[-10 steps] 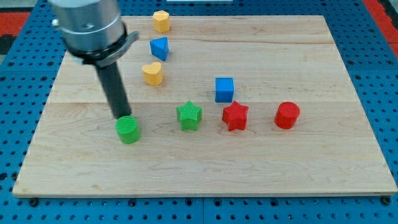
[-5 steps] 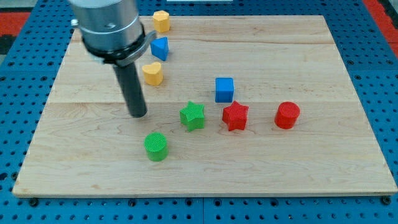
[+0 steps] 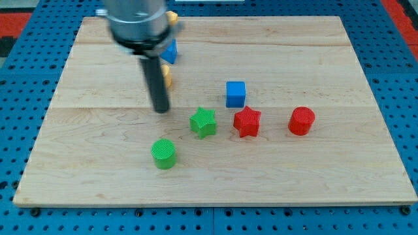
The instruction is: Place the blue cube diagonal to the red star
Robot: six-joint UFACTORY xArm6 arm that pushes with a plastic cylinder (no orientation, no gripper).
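Our tip (image 3: 160, 110), with no gripper fitted, stands left of the green star (image 3: 203, 122); the blue cube (image 3: 236, 94) sits just above-left of the red star (image 3: 247, 121), so careless passes risk knocking either.

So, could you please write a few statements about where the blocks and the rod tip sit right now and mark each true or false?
1. The blue cube sits toward the view's top and slightly left of the red star. True.
2. My tip is touching the blue cube. False: it stands well to the view's left of it, nearer the green star.
3. The red cylinder is to the view's right of the red star. True.
4. The green cylinder lies above the green star in the view. False: it lies below it and to the left.
5. The rod partly hides a yellow block. True.
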